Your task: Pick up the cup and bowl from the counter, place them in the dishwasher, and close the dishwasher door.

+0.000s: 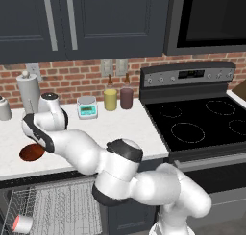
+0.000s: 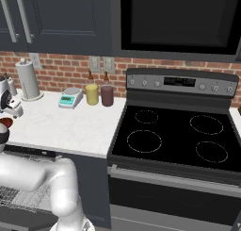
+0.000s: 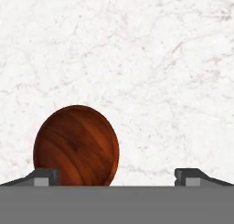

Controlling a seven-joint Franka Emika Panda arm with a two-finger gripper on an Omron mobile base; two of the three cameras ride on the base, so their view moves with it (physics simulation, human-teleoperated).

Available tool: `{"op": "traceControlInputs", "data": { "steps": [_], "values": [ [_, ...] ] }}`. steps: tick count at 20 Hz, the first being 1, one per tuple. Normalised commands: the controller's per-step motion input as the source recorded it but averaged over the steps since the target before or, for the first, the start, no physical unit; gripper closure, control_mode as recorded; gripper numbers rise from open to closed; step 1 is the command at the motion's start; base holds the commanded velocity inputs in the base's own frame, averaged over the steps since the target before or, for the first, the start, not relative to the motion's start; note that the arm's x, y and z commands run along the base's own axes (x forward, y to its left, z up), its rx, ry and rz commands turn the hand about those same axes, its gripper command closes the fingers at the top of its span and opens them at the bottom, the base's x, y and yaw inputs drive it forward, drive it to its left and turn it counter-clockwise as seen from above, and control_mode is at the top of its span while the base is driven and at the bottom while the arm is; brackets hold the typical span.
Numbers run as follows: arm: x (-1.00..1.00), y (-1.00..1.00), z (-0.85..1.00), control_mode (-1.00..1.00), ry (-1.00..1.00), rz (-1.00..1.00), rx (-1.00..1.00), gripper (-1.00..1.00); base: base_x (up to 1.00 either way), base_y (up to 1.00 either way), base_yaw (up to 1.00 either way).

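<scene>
Gripper (image 3: 117, 176) is over the counter (image 3: 151, 67), jaws spread wide, nothing between them. In the hand view both finger tips sit at the bottom edge, one at 7 o'clock, one at 5 o'clock. The bowl (image 3: 76, 145) lies on the marble at about 7 o'clock in that view, next to the left-hand tip and mostly off to that side of the gap, not centred between the fingers (contact with the tip: can't tell).

Left base view: bowl (image 1: 31, 153) sits near the counter's (image 1: 120, 126) front edge at 9 o'clock, with the arm's wrist right above it. The dishwasher (image 1: 57, 207) below is open, wire rack showing, and the cup (image 1: 22, 224) lies on its side in the rack at 7 o'clock.

At the back of the counter: paper towel roll (image 1: 27, 91), kitchen scale (image 1: 87, 107), yellow jar (image 1: 110, 99), maroon jar (image 1: 127, 98). Stove (image 1: 202, 121) at 3 o'clock.

Right base view: bowl (image 2: 5, 122) peeks out at the left edge, 9 o'clock, rack (image 2: 19, 197) below it.
</scene>
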Motion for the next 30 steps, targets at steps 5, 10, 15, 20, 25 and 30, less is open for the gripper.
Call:
{"op": "traceControlInputs", "data": {
  "steps": [5,10,15,20,25,30],
  "values": [
    [0.01,0.01,-0.37,-1.00,0.04,0.00,-0.03,-1.00,0.00,0.00,0.00],
    [0.02,0.12,-0.44,-1.00,0.03,0.00,0.00,-1.00,0.00,0.00,0.00],
    [0.00,0.24,-0.52,-1.00,0.02,0.00,-0.01,-1.00,0.00,0.00,0.00],
    [0.01,0.25,-0.33,-1.00,0.04,0.04,-0.02,-1.00,0.00,0.00,0.00],
    [0.04,0.19,-0.24,-1.00,0.08,0.05,-0.04,-1.00,0.00,0.00,0.00],
    [0.12,0.20,-0.20,-1.00,0.13,0.04,-0.08,-1.00,0.00,0.00,0.00]
  ]
}}
